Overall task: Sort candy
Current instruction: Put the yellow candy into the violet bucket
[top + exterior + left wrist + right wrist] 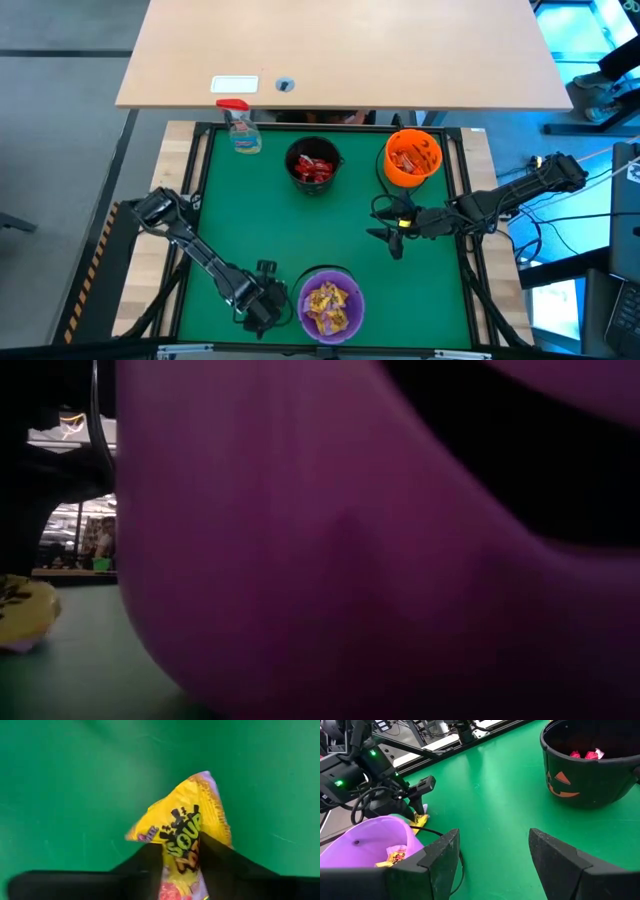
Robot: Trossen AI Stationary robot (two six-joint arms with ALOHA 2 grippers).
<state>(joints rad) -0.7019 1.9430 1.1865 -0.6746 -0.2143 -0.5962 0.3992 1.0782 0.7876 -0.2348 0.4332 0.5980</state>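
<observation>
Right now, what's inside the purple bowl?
The purple bowl holds yellow candy packets, piled together. Anything under the top layer is covered, so I can't tell a count.

The green table bears a purple bowl, black bowl, orange bowl and spray bottle.

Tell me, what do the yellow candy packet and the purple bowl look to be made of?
The yellow candy packet, between the left gripper's fingers, looks like thin glossy plastic film: it creases, shines and carries printed lettering. The purple bowl seems moulded plastic, smooth and slightly translucent, with a thin even rim. Neither can be confirmed by look alone.
</observation>
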